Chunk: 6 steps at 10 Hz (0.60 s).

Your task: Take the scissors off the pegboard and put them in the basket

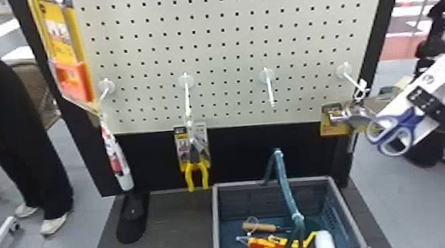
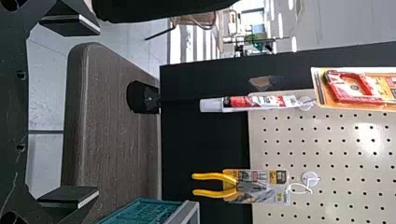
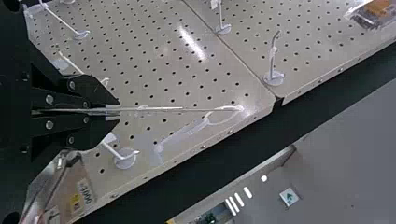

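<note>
Fingers, R gripper [image 1: 427, 102]: closed on the pkg'd scissors [image 1: 393, 133], one flat black finger against each face of the card [image 1: 443, 72]. In the R wrist view the pkg lies edge-on between the fingertips, a thin line running outward, w/ a clear loop [image 3: 224, 114] near its far end. In the head view the scissors are held off the pegboard [image 1: 223, 49], just beyond the lower part of its R edge; card tilted, blue-and-white handles at its lower L end. Fingers, L gripper [image 2: 95, 112]: spread wide apart.

Nearest the scissors: a yellow-carded metal tool [image 1: 346, 115], hung from the hook [image 1: 351, 79] by the board's lower R corner; whether it touches the handles, cannot tell.

Next hook to the L [image 1: 269, 87]: projects fwd near the board's btm edge, above the basket [image 1: 215, 224]. Basket: grey-rimmed, on the R part of the dark base [image 1: 176, 227], w/ its teal handle [image 1: 285, 188] raised above the rim. Contents: wooden-handled tool [image 1: 258, 227] mid-floor, lying roughly parallel to the back rim; red-and-yellow tool [image 1: 269, 245] nearer the front rim; white roller [image 1: 324, 240] toward the front R corner.

Farther L: yellow-handled pliers [image 1: 197, 169], carded, handles down, hung at the board's btm edge, L of the basket's back L corner. Then a white-and-red tube [image 1: 117, 160], cap down, by the board's lower L corner. Outermost: an orange-and-yellow pkg [image 1: 64, 50] along the board's L edge, upper part.
</note>
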Motion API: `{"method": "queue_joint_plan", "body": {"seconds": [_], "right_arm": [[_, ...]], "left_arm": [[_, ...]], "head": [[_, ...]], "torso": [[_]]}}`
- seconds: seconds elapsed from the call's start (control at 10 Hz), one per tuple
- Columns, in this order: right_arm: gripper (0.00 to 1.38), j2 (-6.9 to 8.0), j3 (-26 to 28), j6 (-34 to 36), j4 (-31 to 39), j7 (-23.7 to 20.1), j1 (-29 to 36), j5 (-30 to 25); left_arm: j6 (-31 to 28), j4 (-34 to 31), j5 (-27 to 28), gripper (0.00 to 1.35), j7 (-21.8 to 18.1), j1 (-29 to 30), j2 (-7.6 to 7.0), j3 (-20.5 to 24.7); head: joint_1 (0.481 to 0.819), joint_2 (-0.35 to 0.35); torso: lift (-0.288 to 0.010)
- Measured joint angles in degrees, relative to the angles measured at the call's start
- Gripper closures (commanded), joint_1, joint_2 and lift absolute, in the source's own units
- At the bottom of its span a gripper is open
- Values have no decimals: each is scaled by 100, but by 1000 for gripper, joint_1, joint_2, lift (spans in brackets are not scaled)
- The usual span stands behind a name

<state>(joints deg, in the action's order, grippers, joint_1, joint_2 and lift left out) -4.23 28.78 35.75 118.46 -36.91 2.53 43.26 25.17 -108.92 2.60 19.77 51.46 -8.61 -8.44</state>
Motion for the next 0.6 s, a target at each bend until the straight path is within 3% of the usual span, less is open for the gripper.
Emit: {"method": "queue_joint_plan", "body": {"seconds": [0.6], "right_arm": [[1266,1,-461,-14,-667,-131,256,108]], "left_arm": [[-12,18,-14,102,0,-9,-9,-16]], "head": [[549,0]], "torso": [[-100]]}}
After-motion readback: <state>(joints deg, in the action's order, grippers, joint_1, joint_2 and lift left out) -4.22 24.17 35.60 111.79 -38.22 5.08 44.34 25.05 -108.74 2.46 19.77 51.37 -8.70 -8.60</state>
